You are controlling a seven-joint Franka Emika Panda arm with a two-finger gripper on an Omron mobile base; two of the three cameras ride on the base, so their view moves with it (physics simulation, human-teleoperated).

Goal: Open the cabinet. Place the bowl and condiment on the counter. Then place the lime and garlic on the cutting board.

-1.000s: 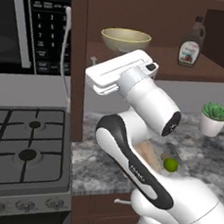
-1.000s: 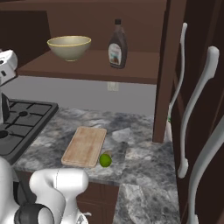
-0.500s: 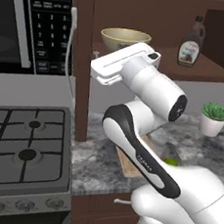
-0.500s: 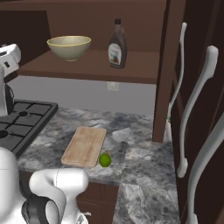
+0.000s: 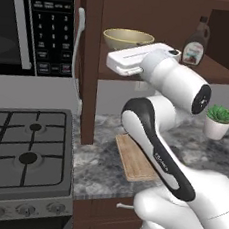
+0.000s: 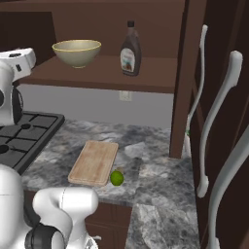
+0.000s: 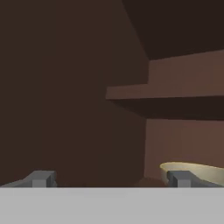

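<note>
The cabinet stands open, and its doors with white handles (image 6: 214, 121) are swung out at the left and right. On its lower shelf (image 6: 107, 75) sit a beige bowl (image 5: 128, 39) (image 6: 77, 52) and a dark condiment bottle (image 5: 196, 43) (image 6: 130, 49). My gripper (image 7: 110, 179) is open with nothing between its fingers. It faces into the cabinet just in front of the shelf, left of the bowl (image 7: 197, 171). A wooden cutting board (image 6: 95, 162) lies on the counter, and the lime (image 6: 116, 178) rests off its near right corner. I cannot make out the garlic for certain.
A gas stove (image 5: 27, 147) stands left of the counter, under a microwave (image 5: 31, 21). A small potted plant (image 5: 219, 121) sits at the right of the granite counter (image 6: 155, 194). The open left door (image 5: 87, 58) stands close to my hand.
My hand has risen and swung right, closer to the shelf and the bowl. The arm now hides the lime in the left base view.
</note>
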